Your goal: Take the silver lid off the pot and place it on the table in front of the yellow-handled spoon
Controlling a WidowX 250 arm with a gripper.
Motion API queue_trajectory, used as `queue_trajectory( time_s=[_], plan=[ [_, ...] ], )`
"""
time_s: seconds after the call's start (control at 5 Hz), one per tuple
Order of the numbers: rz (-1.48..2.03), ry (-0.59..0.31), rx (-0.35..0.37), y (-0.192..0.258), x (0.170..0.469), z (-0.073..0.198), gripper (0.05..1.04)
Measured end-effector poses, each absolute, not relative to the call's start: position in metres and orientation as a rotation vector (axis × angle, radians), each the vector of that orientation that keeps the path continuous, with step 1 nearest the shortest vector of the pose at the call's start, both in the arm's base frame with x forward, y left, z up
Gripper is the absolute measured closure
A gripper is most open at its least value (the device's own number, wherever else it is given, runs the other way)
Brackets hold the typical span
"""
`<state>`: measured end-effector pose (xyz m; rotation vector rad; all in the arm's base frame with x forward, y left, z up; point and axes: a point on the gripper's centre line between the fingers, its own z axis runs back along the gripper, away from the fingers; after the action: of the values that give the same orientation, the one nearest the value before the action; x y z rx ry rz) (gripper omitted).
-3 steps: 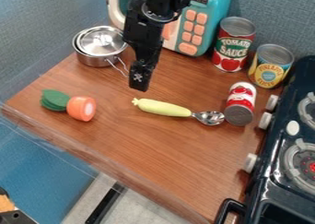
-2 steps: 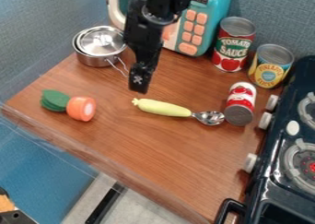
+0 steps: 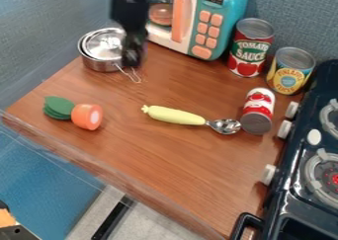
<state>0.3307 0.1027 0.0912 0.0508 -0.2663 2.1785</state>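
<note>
We see gripper [image 3: 132, 61] near metal pot [image 3: 98, 64], table's [image 3: 165, 160] upper-left edge.
Can't tell if clenched or released; spoon [image 3: 174, 116] beside fallen can [image 3: 257, 111].

Tabletop [image 3: 165, 160]: brown wood grain, smooth, faint sheen. Pot [image 3: 100, 63] – polished metal, glossy; its wire handle [image 3: 130, 75] likewise metal. Spoon [image 3: 225, 126]: shiny metal bowl, yellow handle [image 3: 174, 115] smooth, plastic-looking. Upright cans, red-labelled [image 3: 250, 47] and yellow-labelled [image 3: 290, 71] – bare metal tops. Toy microwave [image 3: 221, 17]: smooth teal plastic look. Stove [image 3: 290, 180]: dark, glossy. Wall [image 3: 300, 17]: matt, fabric-like texture.
</note>
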Motion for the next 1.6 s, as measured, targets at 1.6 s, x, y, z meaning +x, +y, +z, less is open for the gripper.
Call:
queue_trajectory(
  time_s=[1.6],
  plan=[
    [2.205,-0.210,0.093,0.216,0.383,0.047,0.082]
  ],
)
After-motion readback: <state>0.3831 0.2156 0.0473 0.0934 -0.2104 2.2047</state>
